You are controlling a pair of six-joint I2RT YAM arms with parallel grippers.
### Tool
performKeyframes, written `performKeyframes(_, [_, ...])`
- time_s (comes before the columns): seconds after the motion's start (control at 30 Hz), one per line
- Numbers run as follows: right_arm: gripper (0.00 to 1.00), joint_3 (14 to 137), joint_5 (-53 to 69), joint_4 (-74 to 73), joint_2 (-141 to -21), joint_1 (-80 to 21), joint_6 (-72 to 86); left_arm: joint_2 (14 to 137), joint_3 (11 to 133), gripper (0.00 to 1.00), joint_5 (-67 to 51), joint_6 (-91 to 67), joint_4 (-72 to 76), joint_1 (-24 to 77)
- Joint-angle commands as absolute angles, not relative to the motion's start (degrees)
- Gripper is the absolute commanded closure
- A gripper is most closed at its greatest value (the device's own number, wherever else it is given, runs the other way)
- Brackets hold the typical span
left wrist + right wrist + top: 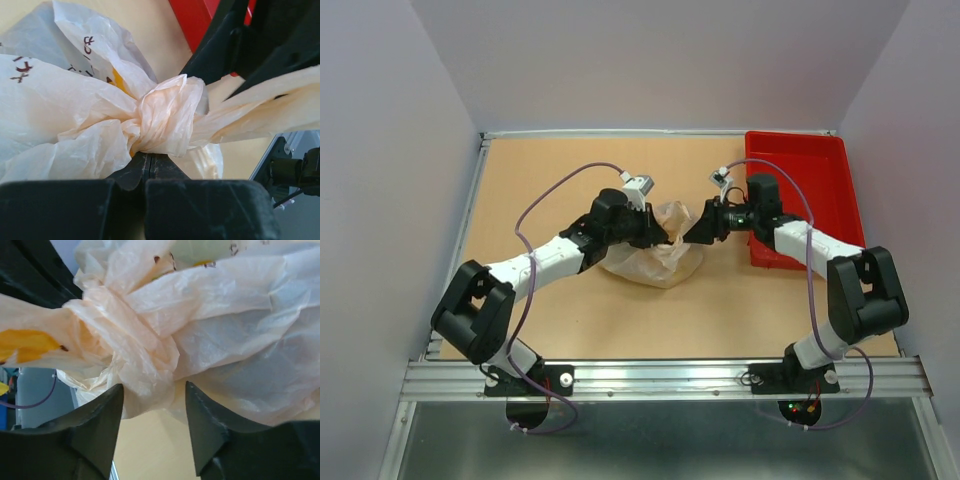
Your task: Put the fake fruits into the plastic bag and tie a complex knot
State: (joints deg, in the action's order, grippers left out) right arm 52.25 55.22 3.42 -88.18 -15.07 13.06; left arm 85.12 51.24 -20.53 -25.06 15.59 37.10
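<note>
The plastic bag (655,258) lies bunched on the table between my two grippers. Its handles are twisted into the knot (167,120), which also shows in the right wrist view (125,335). My left gripper (148,156) is shut, its tips pinched on plastic right under the knot; in the top view it (667,238) is at the bag's top. My right gripper (152,390) is open, its fingertips on either side of the knot's lower bulge without closing on it; in the top view it (691,236) faces the left one. No fake fruit shows clearly; yellow patches (25,344) show through the plastic.
The red tray (820,170) stands at the back right, just behind the right arm. The right arm's black gripper body (250,40) fills the upper right of the left wrist view. The wooden table top (540,170) is walled on three sides.
</note>
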Motion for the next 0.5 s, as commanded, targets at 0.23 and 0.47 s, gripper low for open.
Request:
performKeyframes(0.23, [1.00, 43.3, 60.2, 31.0, -90.2, -22.5, 31.2, 89.8, 55.6, 1.00, -14.6, -30.4, 18.4, 37.2])
performKeyframes(0.47, [1.00, 38.5, 58.1, 43.6, -89.5, -30.3, 43.4, 87.6, 54.9, 1.00, -19.7, -31.7, 25.8, 32.0])
